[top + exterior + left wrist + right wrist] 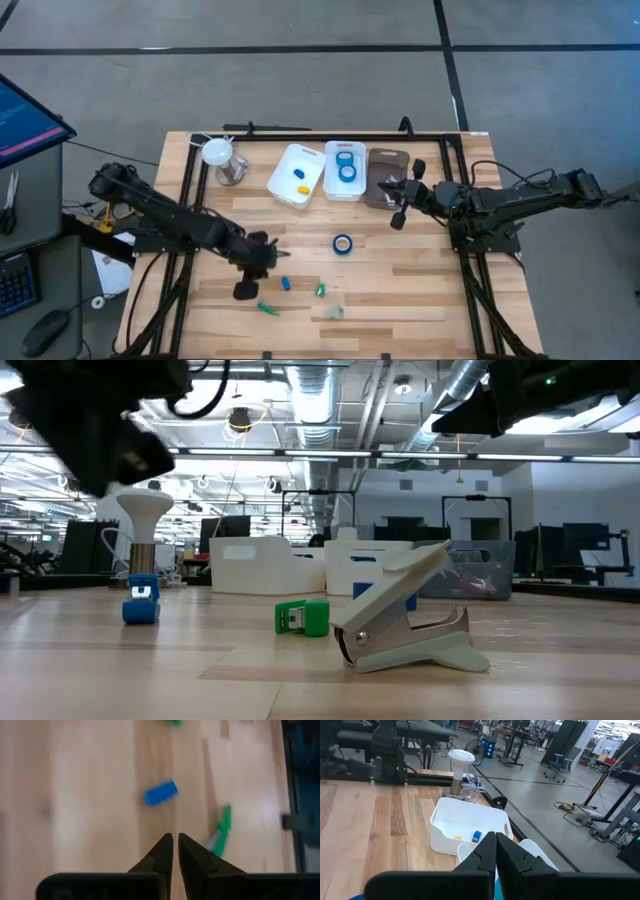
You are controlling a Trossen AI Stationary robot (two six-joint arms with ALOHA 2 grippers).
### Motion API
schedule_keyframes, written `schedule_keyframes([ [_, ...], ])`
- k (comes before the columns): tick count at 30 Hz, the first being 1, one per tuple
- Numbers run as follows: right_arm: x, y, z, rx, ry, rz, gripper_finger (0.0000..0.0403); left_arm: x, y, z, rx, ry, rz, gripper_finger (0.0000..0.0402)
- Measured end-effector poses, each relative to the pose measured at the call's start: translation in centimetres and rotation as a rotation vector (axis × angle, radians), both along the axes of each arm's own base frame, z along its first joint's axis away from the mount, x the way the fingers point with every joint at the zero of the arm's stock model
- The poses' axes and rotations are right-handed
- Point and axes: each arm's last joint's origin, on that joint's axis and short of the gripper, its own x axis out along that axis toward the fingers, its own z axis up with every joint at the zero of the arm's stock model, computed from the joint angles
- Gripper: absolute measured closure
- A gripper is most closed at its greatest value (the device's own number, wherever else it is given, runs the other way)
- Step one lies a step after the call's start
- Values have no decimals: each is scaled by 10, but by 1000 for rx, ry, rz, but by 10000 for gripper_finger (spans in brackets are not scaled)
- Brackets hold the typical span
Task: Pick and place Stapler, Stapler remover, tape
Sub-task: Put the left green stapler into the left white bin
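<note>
- Pale wooden plank table (420,300), light grain
- White rectangular plastic bins (296,175), one holding yellow and blue pieces
- Blue ring-shaped tape roll (342,243) with pale centre
- Small blue stapler (160,793)
- Green stapler remover (222,829)
- Pale sage-green stapler remover (410,622)
- Black arms

Bare table (420,290) lay open at the near right, while small pieces (285,284) cluttered the near middle and bins (296,175) lined the far edge.
</note>
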Motion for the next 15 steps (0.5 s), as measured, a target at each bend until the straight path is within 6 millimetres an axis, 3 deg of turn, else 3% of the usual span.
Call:
schedule_keyframes([
  [4,0,0,0,0,-1,0,403,-1,-11,-15,31,98,-31,380],
  [7,0,0,0,0,-1,0,403,1,-17,-19,148,159,-23,384],
  [15,0,0,0,1,-1,3,403,14,-47,8,219,73,-48,398],
])
